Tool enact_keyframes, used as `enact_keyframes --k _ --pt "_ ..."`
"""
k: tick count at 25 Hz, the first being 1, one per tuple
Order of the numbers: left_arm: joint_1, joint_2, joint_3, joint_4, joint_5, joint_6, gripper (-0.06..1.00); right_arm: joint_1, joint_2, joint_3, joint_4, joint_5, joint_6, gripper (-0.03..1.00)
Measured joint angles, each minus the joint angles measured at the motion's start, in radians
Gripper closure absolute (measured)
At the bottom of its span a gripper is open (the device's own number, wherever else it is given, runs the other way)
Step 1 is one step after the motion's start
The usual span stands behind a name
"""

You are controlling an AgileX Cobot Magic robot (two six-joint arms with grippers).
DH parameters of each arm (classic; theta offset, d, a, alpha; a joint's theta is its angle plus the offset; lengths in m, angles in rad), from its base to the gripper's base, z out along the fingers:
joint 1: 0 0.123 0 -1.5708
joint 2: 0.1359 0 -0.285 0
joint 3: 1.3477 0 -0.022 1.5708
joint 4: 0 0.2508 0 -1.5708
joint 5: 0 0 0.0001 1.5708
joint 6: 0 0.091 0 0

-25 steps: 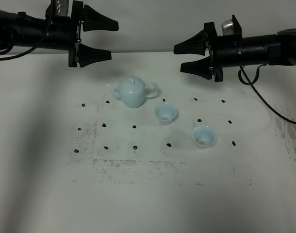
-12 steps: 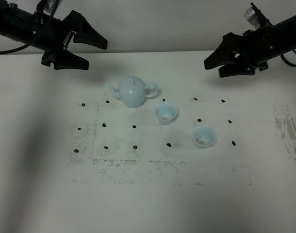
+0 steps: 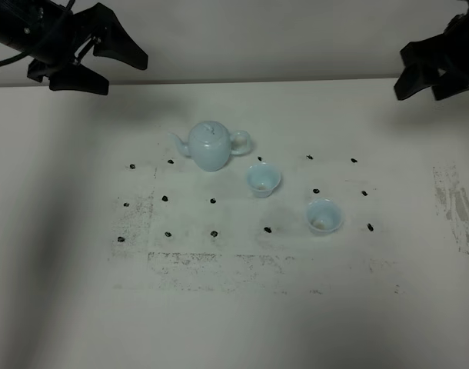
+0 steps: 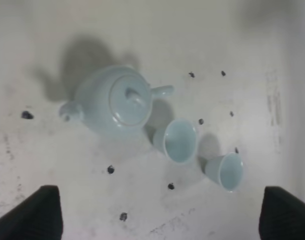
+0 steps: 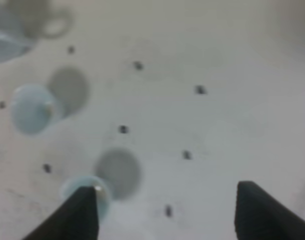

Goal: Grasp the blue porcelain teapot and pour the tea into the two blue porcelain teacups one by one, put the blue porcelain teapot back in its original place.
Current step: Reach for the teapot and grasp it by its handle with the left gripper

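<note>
Both arms have pulled up and outward from a second ago. The left end effector [image 3: 127, 75] has moved to the far-left corner of the high view and the right end effector [image 3: 401, 74] to the far-right edge. The crockery hasn't shifted.

Left end effector [image 4: 165, 215]: released, black fingers [image 4: 45, 212] spread wide, nothing between them. Right end effector [image 5: 167, 212]: also released and empty, both fingers well apart in its wrist view.

Your pale blue glossy round porcelain teapot [image 3: 211, 146] sits upright on the white bench [image 3: 65, 292], back-centre, lid on. Its spout points to the left arm's side and its loop handle to the right arm's. It's well clear of both end effectors.

The first small pale blue handleless porcelain teacup [image 3: 263, 179] is upright just beside the teapot, front-right of it, with a small gap. The second matching teacup [image 3: 324, 216] is further front-right, apart from the first.

The left wrist view shows the teapot [image 4: 115, 100] and both cups [image 4: 178, 140] [image 4: 225, 171] below it. The right wrist view is blurred.

Small black dot marks [image 3: 213, 201] are scattered across the bench around the set.
</note>
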Motion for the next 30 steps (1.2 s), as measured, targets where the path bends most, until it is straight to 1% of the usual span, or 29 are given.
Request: enact_keyframes --k 3,6,11,13,18,21,24,26,30 --pt "0.000 -0.018 0.000 0.004 0.000 -0.002 0.19 0.000 -0.130 0.050 -0.121 -0.001 0.070 0.41" --pt "0.000 -0.030 0.000 0.003 0.000 -0.003 0.19 0.000 -0.275 0.150 -0.217 0.001 0.132 0.41" --pt "0.000 -0.068 0.000 0.003 0.001 0.005 0.19 0.000 -0.551 0.357 -0.310 0.003 0.217 0.41" --pt "0.000 -0.083 0.000 0.002 0.001 0.010 0.19 0.000 -0.682 0.454 -0.334 -0.020 0.244 0.41" --pt "0.000 -0.090 0.000 -0.013 0.001 0.024 0.20 0.001 -0.987 0.701 -0.365 -0.152 0.263 0.41" --pt "0.000 -0.090 0.000 -0.014 0.001 0.035 0.20 0.001 -1.180 0.857 -0.416 -0.207 0.299 0.41" --pt "0.000 -0.090 0.000 -0.020 0.001 0.042 0.20 0.001 -1.348 0.996 -0.472 -0.234 0.329 0.41" --pt "0.000 -0.090 0.000 -0.021 0.001 0.046 0.20 0.001 -1.440 1.068 -0.477 -0.238 0.335 0.41" --pt "0.000 -0.090 0.000 -0.024 0.001 0.056 0.20 0.001 -1.591 1.141 -0.462 -0.192 0.324 0.41"
